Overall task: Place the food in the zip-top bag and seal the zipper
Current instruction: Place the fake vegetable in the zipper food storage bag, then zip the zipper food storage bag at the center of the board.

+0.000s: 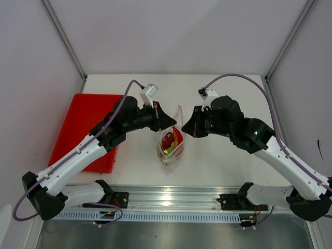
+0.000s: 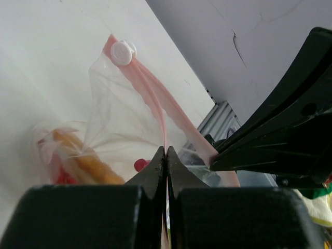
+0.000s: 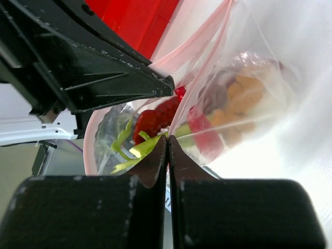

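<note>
While the bag (image 1: 175, 154) stands on the table (image 1: 218, 155) with food (image 1: 170, 141) inside, we see our left claw (image 2: 166, 149) and right claw (image 3: 167, 139) both pinched tight on its zipper (image 2: 157, 106).

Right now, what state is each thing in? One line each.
zip-top bag: standing on the table, held at its mouth edge.
food: inside the bag.
zipper: looks unsealed, strips apart.
slider tab: at the strip's far end.
left gripper: shut on the bag's mouth edge.
right gripper: shut on the bag's mouth edge.
red tray: flat on the table, left of the bag.
</note>
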